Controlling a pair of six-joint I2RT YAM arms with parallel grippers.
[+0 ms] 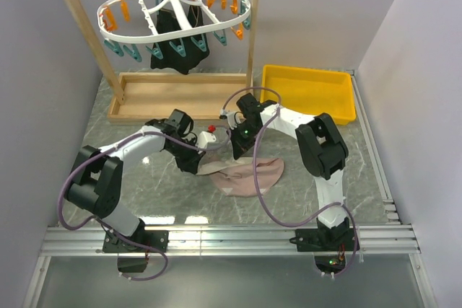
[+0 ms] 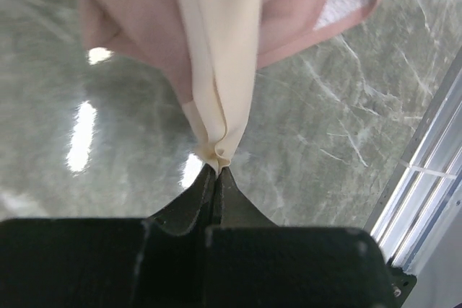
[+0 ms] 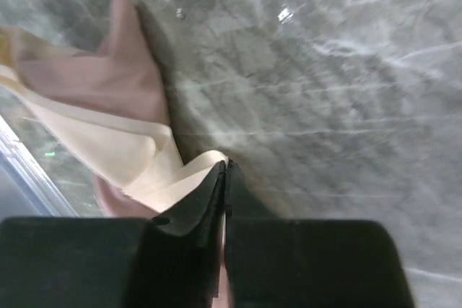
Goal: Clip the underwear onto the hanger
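Observation:
The underwear, dusty pink with a beige waistband, lies mostly on the marble table, its back-left part lifted. My left gripper is shut on a bunched fold of the waistband, and the pink cloth hangs beyond the tips. My right gripper is shut on another stretch of waistband, with cloth showing between its closed jaws. The two grippers stand close together over the garment's left end. The hanger, a white oval ring with orange and teal clothespins, hangs from the wooden rack at the back.
A black garment is clipped under the ring. The wooden rack has a flat base on the table. A yellow tray sits at the back right. An aluminium rail runs along the near edge.

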